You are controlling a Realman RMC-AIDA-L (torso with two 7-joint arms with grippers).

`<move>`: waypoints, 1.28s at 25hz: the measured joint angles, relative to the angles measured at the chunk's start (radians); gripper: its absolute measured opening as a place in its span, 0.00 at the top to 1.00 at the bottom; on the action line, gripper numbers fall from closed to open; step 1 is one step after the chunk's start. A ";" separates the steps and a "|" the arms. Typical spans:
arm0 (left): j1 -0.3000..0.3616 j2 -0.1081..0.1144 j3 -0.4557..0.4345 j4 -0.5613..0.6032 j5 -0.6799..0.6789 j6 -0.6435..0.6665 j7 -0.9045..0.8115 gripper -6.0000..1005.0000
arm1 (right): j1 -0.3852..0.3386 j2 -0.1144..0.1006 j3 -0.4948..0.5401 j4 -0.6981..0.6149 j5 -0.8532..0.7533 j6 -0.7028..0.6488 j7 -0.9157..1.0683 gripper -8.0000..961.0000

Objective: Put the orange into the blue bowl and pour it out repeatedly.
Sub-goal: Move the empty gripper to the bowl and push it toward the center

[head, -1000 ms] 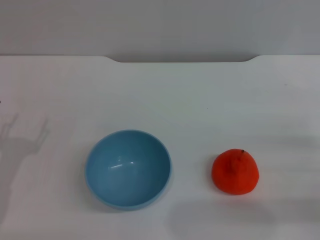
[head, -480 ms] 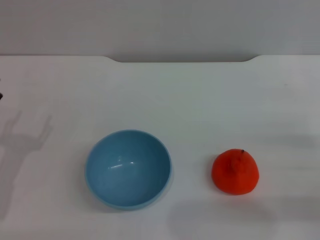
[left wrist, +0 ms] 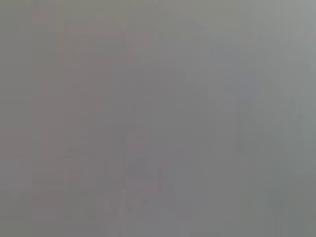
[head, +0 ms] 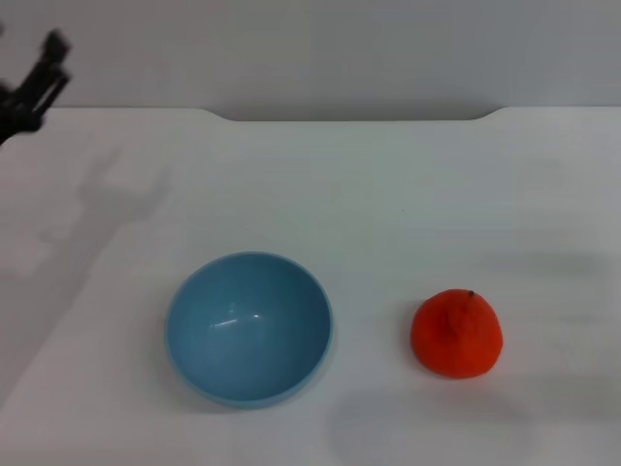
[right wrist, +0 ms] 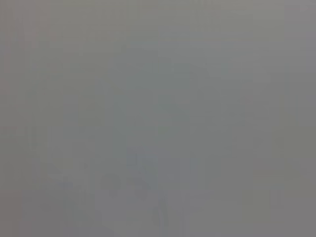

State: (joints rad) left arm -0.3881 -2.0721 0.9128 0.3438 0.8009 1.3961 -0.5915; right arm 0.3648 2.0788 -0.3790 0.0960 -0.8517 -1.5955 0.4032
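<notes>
left end effector (head: 37, 76) newly raised far-left (grip unclear), orange (head: 456, 333) well apart, right of blue bowl (head: 248, 327)

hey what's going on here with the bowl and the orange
Nothing is being handled yet. The blue bowl sits upright and empty on the white table, and the orange rests on the table to its right, apart from it. The left gripper is just showing at the far left edge, high up and well away from both. The right gripper isn't in view, and the wrist cameras show only blank grey. So the orange has not gone into the bowl.
</notes>
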 joint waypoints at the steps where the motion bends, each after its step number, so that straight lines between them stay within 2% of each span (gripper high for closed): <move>1: -0.012 0.001 0.039 0.041 0.004 -0.047 -0.037 0.22 | 0.004 0.000 -0.001 -0.002 -0.026 -0.002 0.008 0.45; 4: -0.040 0.012 0.184 0.210 0.041 -0.279 -0.243 0.22 | 0.005 -0.001 -0.001 -0.005 -0.056 -0.003 0.008 0.45; 5: -0.040 0.012 0.184 0.210 0.041 -0.279 -0.243 0.22 | 0.006 -0.001 -0.001 -0.005 -0.067 -0.003 0.008 0.45; 6: -0.045 0.017 0.292 0.351 0.115 -0.447 -0.382 0.22 | 0.007 -0.002 -0.001 -0.005 -0.073 -0.003 0.008 0.45; 8: -0.041 0.018 0.367 0.488 0.223 -0.567 -0.509 0.22 | 0.007 -0.002 -0.001 -0.004 -0.073 -0.001 0.008 0.45; 9: -0.041 0.018 0.367 0.488 0.223 -0.567 -0.509 0.22 | 0.007 -0.002 -0.001 -0.003 -0.073 -0.002 0.008 0.45; 10: -0.035 0.019 0.415 0.615 0.368 -0.629 -0.714 0.22 | 0.007 -0.002 -0.001 -0.002 -0.074 -0.003 0.008 0.45; 12: -0.035 0.021 0.429 0.707 0.518 -0.631 -0.920 0.22 | 0.005 -0.002 -0.001 0.000 -0.074 -0.005 0.008 0.45; 14: -0.038 0.021 0.425 0.801 0.709 -0.581 -1.145 0.22 | 0.002 -0.002 -0.001 0.000 -0.076 -0.006 0.009 0.45; 15: -0.042 0.021 0.420 0.890 0.904 -0.508 -1.354 0.22 | 0.000 -0.002 -0.001 0.000 -0.078 -0.006 0.009 0.45; 16: -0.042 0.021 0.420 0.890 0.904 -0.508 -1.354 0.22 | 0.000 -0.002 -0.001 0.000 -0.078 -0.006 0.009 0.45; 17: -0.046 0.021 0.417 0.942 1.006 -0.462 -1.473 0.22 | -0.001 -0.002 -0.001 -0.001 -0.080 -0.006 0.009 0.45; 18: -0.060 0.020 0.407 1.056 1.231 -0.341 -1.693 0.22 | -0.001 -0.002 -0.002 -0.004 -0.080 -0.008 0.009 0.45; 19: -0.060 0.020 0.407 1.056 1.231 -0.341 -1.693 0.22 | -0.001 -0.002 -0.002 -0.004 -0.080 -0.008 0.009 0.45; 21: -0.072 0.019 0.395 1.160 1.413 -0.202 -1.861 0.22 | -0.002 -0.002 -0.001 -0.006 -0.080 -0.010 0.009 0.45; 22: -0.078 0.016 0.382 1.248 1.523 -0.081 -1.970 0.22 | -0.001 -0.002 -0.001 -0.006 -0.081 -0.011 0.009 0.45; 23: -0.078 0.016 0.382 1.248 1.523 -0.081 -1.970 0.22 | -0.001 -0.002 -0.001 -0.006 -0.081 -0.011 0.009 0.45; 25: -0.076 0.016 0.359 1.319 1.564 0.026 -2.032 0.22 | 0.000 -0.002 -0.002 -0.008 -0.081 -0.011 0.009 0.45; 28: -0.070 0.016 0.317 1.391 1.552 0.151 -2.078 0.22 | 0.004 -0.002 -0.001 -0.011 -0.081 -0.011 0.009 0.45; 32: -0.070 0.016 0.306 1.404 1.553 0.264 -2.105 0.22 | 0.006 -0.003 -0.001 -0.013 -0.081 -0.011 0.007 0.45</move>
State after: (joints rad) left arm -0.4583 -2.0559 1.2187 1.7473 2.3542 1.6605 -2.6960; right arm 0.3705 2.0761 -0.3804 0.0829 -0.9328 -1.6062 0.4101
